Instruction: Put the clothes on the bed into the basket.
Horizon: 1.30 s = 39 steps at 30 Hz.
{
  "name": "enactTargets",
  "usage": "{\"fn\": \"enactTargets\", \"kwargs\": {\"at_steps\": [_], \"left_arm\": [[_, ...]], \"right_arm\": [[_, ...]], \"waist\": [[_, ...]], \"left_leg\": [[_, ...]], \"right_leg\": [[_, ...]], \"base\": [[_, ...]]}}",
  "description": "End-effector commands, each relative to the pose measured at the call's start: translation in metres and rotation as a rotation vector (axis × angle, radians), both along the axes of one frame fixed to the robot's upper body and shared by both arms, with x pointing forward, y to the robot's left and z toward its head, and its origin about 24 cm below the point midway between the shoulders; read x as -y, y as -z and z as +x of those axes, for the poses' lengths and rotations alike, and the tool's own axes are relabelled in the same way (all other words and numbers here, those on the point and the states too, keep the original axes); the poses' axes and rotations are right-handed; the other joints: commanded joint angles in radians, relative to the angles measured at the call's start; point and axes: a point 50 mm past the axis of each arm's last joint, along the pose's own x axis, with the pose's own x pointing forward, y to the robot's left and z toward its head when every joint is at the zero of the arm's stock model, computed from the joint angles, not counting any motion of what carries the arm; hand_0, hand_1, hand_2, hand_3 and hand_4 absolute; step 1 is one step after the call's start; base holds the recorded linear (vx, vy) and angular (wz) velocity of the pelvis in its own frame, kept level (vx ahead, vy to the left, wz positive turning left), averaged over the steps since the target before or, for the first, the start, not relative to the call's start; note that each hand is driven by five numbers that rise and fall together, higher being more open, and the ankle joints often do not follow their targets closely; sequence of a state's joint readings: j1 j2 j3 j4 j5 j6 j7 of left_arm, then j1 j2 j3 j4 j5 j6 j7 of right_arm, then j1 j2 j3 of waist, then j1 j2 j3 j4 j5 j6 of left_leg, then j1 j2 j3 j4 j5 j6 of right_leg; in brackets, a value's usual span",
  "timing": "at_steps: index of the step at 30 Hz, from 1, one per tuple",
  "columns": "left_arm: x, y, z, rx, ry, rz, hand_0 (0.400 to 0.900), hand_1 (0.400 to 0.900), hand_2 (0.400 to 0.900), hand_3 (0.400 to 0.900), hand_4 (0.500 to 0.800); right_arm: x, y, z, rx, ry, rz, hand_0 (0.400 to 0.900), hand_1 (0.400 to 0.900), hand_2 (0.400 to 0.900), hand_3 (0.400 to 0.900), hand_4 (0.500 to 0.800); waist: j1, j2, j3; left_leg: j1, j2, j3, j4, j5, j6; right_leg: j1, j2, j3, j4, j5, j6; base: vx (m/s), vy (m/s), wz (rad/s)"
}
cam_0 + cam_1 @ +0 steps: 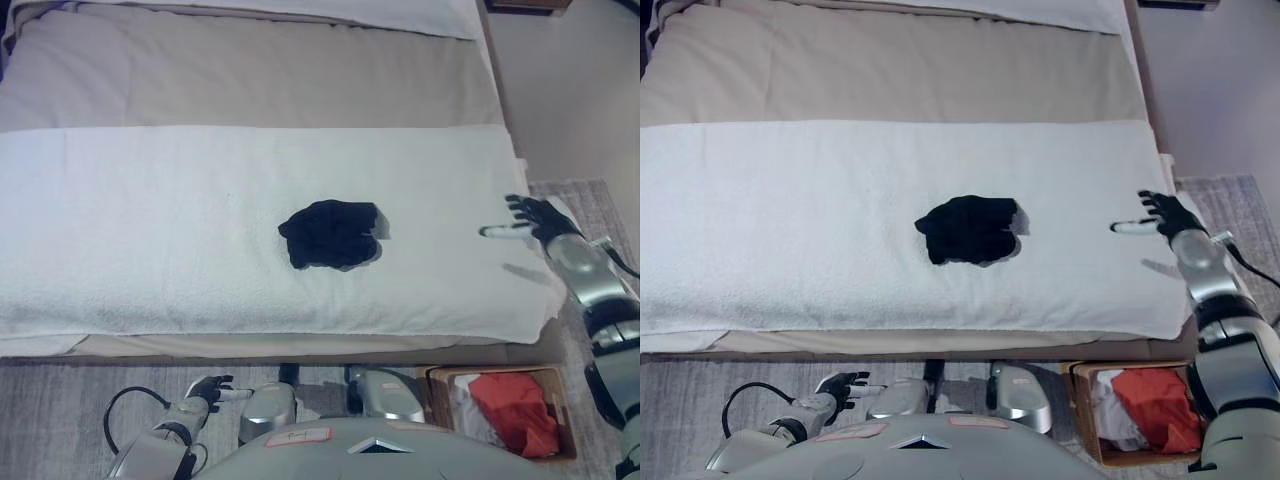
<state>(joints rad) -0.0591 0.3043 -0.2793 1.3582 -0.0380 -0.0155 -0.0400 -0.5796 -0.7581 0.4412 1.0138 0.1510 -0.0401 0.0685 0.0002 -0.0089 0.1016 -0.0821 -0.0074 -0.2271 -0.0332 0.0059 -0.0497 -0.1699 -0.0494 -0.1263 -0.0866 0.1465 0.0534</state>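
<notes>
On the bed (250, 200), black clothes (332, 234) lie apart from the spread-fingered right hand (528, 218); left hand (843, 386) relaxed.

The white blanket (150, 230) across the bed (250, 70) lies flat and bare on every side of the black garment (332, 234), which sits alone near its middle, so a hand could come at it from left, right, front or back. The right hand (530, 217) hovers with fingers spread over the blanket's right edge, well apart from the garment (nothing lies between them). The left hand (208, 390) hangs low before the bed's front edge. The basket (568, 410) on the floor at lower right is open on top, with red and white cloth (515, 405) inside.
</notes>
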Motion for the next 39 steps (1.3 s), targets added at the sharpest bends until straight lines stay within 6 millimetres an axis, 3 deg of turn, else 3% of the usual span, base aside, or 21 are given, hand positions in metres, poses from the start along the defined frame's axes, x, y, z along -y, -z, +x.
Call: {"fn": "enactTargets", "kwargs": {"at_steps": [1, 11, 16, 23, 30, 31, 32, 39], "left_arm": [[-0.012, -0.005, 0.006, 0.016, 0.0, 0.051, 0.9, 0.9, 0.9, 0.9, 0.8], [-0.01, -0.011, 0.029, 0.098, 0.027, 0.038, 0.9, 0.9, 0.9, 0.9, 0.8], [-0.006, -0.011, 0.03, 0.118, 0.054, 0.017, 0.9, 0.9, 0.9, 0.9, 0.8], [0.002, -0.01, 0.027, 0.142, 0.093, -0.026, 0.9, 0.9, 0.9, 0.9, 0.8], [0.006, -0.011, 0.03, 0.158, 0.115, -0.042, 0.9, 0.9, 0.9, 0.9, 0.8], [0.006, -0.011, 0.03, 0.161, 0.118, -0.042, 0.9, 0.9, 0.9, 0.9, 0.8], [0.008, -0.012, 0.033, 0.168, 0.123, -0.044, 0.9, 0.9, 0.9, 0.9, 0.8], [0.006, -0.013, 0.037, 0.177, 0.112, -0.03, 0.9, 0.9, 0.9, 0.9, 0.8]], "right_arm": [[-0.021, -0.046, 0.042, 0.176, -0.015, 0.007, 0.9, 0.9, 0.9, 0.9, 0.8], [-0.042, -0.071, 0.067, 0.238, 0.022, 0.054, 0.9, 0.9, 0.9, 0.9, 0.8], [-0.037, -0.09, 0.072, 0.296, 0.058, 0.053, 0.9, 0.9, 0.9, 0.9, 0.8], [-0.014, -0.111, 0.068, 0.367, 0.153, 0.085, 0.9, 0.9, 0.9, 0.9, 0.8], [-0.025, -0.115, 0.074, 0.39, 0.143, 0.138, 0.9, 0.9, 0.9, 0.9, 0.8], [-0.027, -0.116, 0.076, 0.392, 0.139, 0.144, 0.598, 0.598, 0.598, 0.598, 0.619], [-0.031, -0.116, 0.078, 0.396, 0.136, 0.157, 0.4, 0.4, 0.4, 0.4, 0.5], [-0.049, -0.114, 0.084, 0.397, 0.114, 0.224, 0.4, 0.4, 0.4, 0.4, 0.5]], "waist": [[0.035, 0.013, 0.065], [0.092, 0.088, 0.171], [0.124, 0.139, 0.22], [0.16, 0.223, 0.279], [0.18, 0.252, 0.299], [0.181, 0.254, 0.3], [0.184, 0.254, 0.3], [0.186, 0.25, 0.301]], "left_leg": [[-0.062, -0.023, 0.04, 0.009, -0.012, -0.005], [-0.183, -0.057, -0.014, 0.039, 0.03, -0.008], [-0.247, -0.073, -0.022, 0.057, 0.049, -0.013], [-0.297, -0.102, -0.035, 0.071, 0.069, -0.014], [-0.305, -0.116, -0.033, 0.09, 0.064, -0.007], [-0.303, -0.117, -0.035, 0.09, 0.064, -0.006], [-0.302, -0.119, -0.035, 0.092, 0.063, -0.006], [-0.295, -0.123, -0.036, 0.093, 0.06, -0.005]], "right_leg": [[-0.056, -0.053, 0.03, 0.116, -0.113, 0.039], [-0.144, -0.072, -0.018, 0.174, -0.128, 0.033], [-0.19, -0.085, -0.037, 0.195, -0.132, 0.032], [-0.235, -0.111, -0.054, 0.236, -0.149, 0.034], [-0.234, -0.123, -0.056, 0.244, -0.157, 0.037], [-0.232, -0.125, -0.058, 0.244, -0.157, 0.038], [-0.229, -0.127, -0.06, 0.242, -0.157, 0.038], [-0.21, -0.133, -0.065, 0.233, -0.156, 0.038]], "base": [[-0.12, -0.039, 0.25], [-0.06, -0.018, 0.3], [-0.03, 0.004, 0.24], [-0.02, 0.014, 0.23], [0.0, 0.019, 0.05], [0.01, 0.007, 0.08], [0.01, 0.008, 0.08], [0.0, 0.007, 0.02]]}}
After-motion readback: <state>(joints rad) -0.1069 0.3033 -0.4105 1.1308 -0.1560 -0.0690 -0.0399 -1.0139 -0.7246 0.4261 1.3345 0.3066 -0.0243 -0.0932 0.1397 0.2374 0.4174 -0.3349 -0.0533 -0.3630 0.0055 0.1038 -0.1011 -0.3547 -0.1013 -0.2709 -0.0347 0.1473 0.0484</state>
